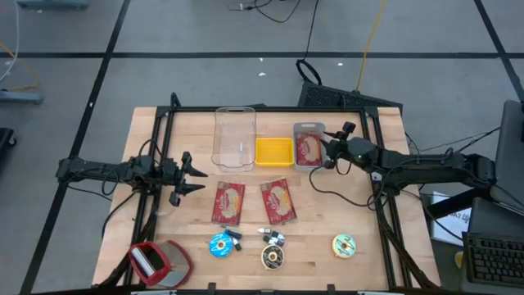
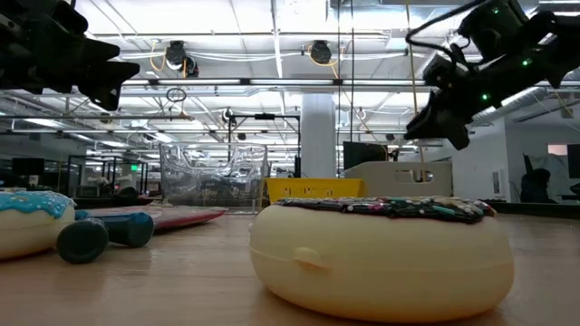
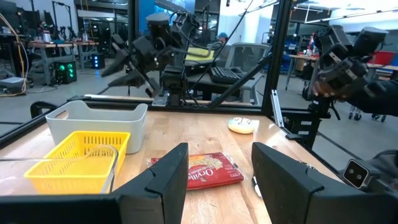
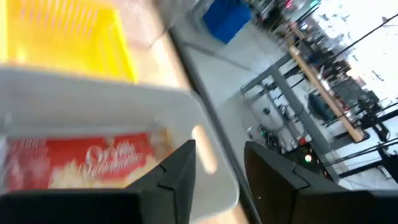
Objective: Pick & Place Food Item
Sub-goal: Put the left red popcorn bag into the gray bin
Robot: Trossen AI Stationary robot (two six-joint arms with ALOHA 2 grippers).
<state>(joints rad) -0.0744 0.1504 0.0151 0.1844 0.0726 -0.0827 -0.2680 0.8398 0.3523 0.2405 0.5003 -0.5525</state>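
Observation:
A red popcorn packet [image 1: 309,149] [image 4: 87,163] lies flat inside the grey bin [image 1: 309,128] [image 4: 112,93] at the table's far right. My right gripper [image 1: 329,152] [image 4: 219,149] hovers open just over the bin's right rim, with nothing between its fingers. Two more red packets [image 1: 228,202] [image 1: 277,201] lie flat on the table's middle. My left gripper [image 1: 190,176] [image 3: 219,152] waits open and level at the table's left, pointing toward the packets.
A clear tub [image 1: 235,138] and a yellow basket [image 1: 273,152] stand left of the bin. Three toy donuts [image 1: 221,244] [image 1: 273,256] [image 1: 344,245] lie along the near edge. A red and grey object [image 1: 160,260] sits at the near left corner.

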